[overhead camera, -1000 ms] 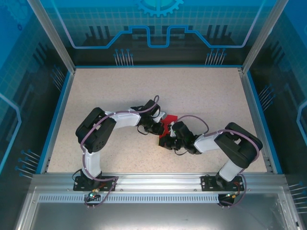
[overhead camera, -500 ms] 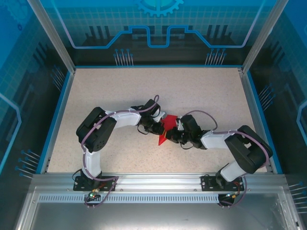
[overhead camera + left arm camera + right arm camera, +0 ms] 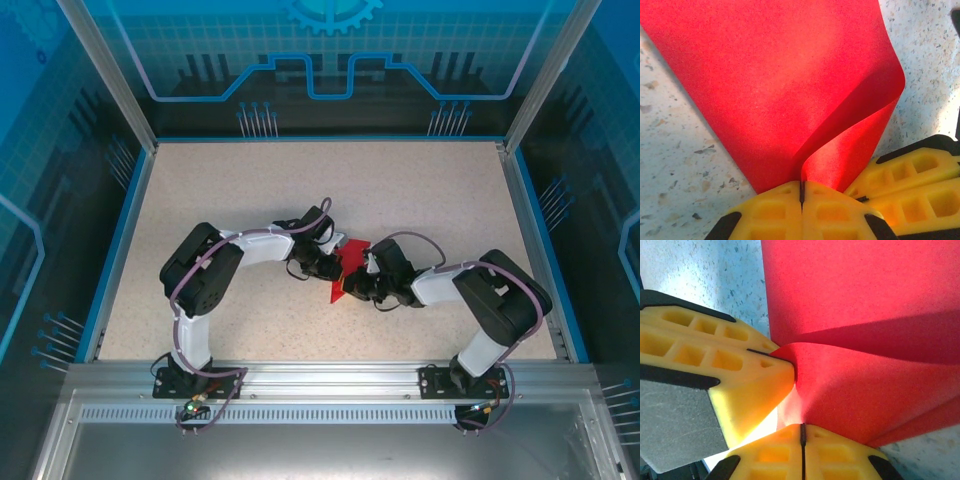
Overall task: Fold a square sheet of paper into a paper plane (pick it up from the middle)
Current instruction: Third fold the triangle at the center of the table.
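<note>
Left gripper [image 3: 801, 192] and right gripper [image 3: 801, 432] are both clamping the thin red wedge-shaped paper sheet [image 3: 343, 268]; folding is looking midway, creases pending.

left gripper [image 3: 801, 189], right gripper [image 3: 802, 431] pinched closed

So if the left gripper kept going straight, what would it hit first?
The red paper it's pinching, then probably the table. The right gripper sits just to the side, likely off that line.
</note>
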Controlling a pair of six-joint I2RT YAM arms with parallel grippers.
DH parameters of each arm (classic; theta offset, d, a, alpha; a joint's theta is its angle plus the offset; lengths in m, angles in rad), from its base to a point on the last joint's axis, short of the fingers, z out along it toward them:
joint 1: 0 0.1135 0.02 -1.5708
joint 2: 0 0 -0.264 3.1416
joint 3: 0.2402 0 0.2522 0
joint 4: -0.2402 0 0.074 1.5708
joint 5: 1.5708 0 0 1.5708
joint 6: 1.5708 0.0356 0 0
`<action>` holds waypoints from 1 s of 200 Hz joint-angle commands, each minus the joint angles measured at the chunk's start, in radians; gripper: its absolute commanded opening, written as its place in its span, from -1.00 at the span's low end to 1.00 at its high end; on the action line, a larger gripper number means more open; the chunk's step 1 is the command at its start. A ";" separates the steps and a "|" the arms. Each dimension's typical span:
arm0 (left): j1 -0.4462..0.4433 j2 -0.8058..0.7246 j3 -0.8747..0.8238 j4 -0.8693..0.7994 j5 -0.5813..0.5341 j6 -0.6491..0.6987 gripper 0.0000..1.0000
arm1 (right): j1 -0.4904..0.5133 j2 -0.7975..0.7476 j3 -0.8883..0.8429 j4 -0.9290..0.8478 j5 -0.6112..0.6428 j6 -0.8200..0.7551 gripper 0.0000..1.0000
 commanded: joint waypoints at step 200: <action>0.002 0.057 -0.002 -0.086 -0.076 0.021 -1.00 | -0.131 -0.076 0.114 -0.305 0.011 -0.099 -0.83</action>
